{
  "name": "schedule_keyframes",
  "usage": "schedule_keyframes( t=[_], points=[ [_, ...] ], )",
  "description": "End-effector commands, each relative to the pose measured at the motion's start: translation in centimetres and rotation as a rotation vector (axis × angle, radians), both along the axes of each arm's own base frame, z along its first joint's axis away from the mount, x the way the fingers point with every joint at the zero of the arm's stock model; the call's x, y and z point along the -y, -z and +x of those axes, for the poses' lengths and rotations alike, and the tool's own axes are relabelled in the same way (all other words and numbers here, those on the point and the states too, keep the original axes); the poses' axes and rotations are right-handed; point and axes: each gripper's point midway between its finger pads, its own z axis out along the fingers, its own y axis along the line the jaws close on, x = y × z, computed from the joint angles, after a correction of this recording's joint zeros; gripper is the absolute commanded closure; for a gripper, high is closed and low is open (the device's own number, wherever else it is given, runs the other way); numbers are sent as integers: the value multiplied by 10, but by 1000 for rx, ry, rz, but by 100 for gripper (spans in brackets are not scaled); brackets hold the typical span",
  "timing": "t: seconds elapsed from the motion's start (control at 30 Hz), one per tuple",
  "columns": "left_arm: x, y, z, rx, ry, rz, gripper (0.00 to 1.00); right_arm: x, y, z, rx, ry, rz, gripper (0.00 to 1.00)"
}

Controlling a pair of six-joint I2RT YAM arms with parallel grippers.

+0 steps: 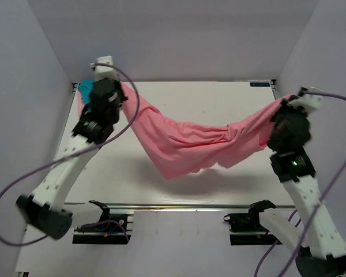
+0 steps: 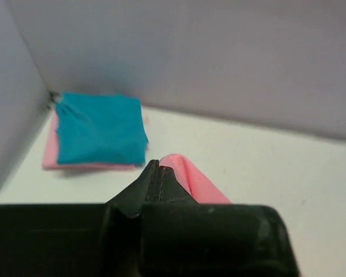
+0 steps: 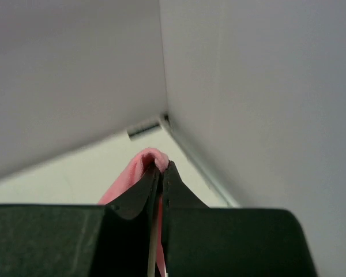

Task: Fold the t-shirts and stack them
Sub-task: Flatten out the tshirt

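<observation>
The left hand and right hand each pinch an end of the salmon-pink shirt, slung sagging above the surface — the spreading step, I judge — and next it needs lowering flat, clear of the folded teal shirt.

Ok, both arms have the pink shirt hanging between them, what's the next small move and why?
Probably lower the left gripper and right gripper together, laying the salmon-pink shirt flat on the table: both are shut on its ends, and its bunched middle sags above the surface.
</observation>
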Motion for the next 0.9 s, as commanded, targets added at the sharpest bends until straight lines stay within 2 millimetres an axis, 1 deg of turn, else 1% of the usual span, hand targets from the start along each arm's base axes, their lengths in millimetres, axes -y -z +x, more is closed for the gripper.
schedule_keyframes(
  t=[0.0, 0.03, 0.07, 0.1, 0.13, 0.17, 0.2, 0.23, 0.27, 0.3, 0.33, 0.37, 0.4, 0.43, 0.47, 0.5, 0.53, 0.57, 0.6, 0.63, 0.67, 0.7, 0.73, 0.77, 0.8, 0.83, 0.87],
  points=[
    [22, 115, 47, -280, 2, 56, 100, -10, 89, 50, -206, 29, 37, 100],
    [26, 129, 55, -314, 1, 71, 100, -11, 111, 57, -259, 33, 31, 100],
    [26, 146, 64, -348, -4, 82, 100, -17, 145, 76, -347, 35, 36, 100],
    [29, 177, 80, -402, 2, 96, 100, -12, 160, 83, -381, 38, 40, 100],
    [32, 191, 88, -433, 14, 98, 100, -17, 168, 92, -396, 9, 48, 100],
    [34, 196, 100, -439, 14, 84, 100, -18, 192, 104, -459, 12, 44, 100],
    [31, 209, 109, -465, 11, 84, 100, -9, 209, 116, -497, 37, 41, 100],
    [34, 235, 126, -513, 11, 95, 100, -14, 233, 130, -547, 3, 41, 100],
    [40, 246, 134, -531, 18, 89, 100, -9, 242, 144, -576, 14, 40, 100],
    [37, 256, 145, -546, 13, 86, 100, -10, 263, 153, -630, 13, 34, 100],
    [37, 255, 158, -552, 12, 80, 100, -6, 269, 159, -647, 10, 43, 100],
    [43, 287, 167, -605, 30, 89, 100, -6, 259, 172, -634, 3, 47, 100],
    [43, 298, 172, -629, 38, 84, 100, -5, 287, 179, -704, -5, 54, 100],
    [42, 292, 185, -622, 37, 75, 100, -4, 294, 182, -723, -13, 61, 100],
    [48, 317, 189, -669, 56, 79, 100, -5, 284, 194, -701, -24, 68, 100],
    [51, 320, 194, -677, 64, 78, 100, -4, 304, 198, -747, -26, 66, 100],
    [49, 311, 206, -654, 57, 68, 74, 0, 301, 204, -742, -29, 76, 99],
    [52, 313, 208, -664, 66, 67, 54, -1, 298, 210, -743, -36, 74, 94],
    [53, 324, 211, -683, 65, 72, 28, 3, 316, 211, -787, -29, 77, 83],
    [49, 315, 218, -669, 57, 65, 0, 5, 316, 212, -818, -28, 80, 75],
    [50, 307, 222, -651, 58, 60, 0, 5, 316, 219, -824, -26, 81, 65],
    [51, 306, 225, -650, 59, 60, 0, 8, 316, 226, -827, -18, 84, 31],
    [45, 304, 225, -655, 53, 68, 0, 15, 327, 218, -886, 12, 90, 21],
    [46, 306, 224, -667, 66, 80, 0, 19, 325, 219, -888, 32, 95, 13],
    [46, 303, 224, -667, 66, 80, 0, 18, 318, 225, -863, 40, 120, 10],
    [43, 297, 222, -659, 62, 91, 0, 23, 317, 222, -868, 51, 128, 10],
    [42, 287, 218, -653, 66, 100, 0, 20, 318, 219, -881, 39, 137, 10]
  ],
)
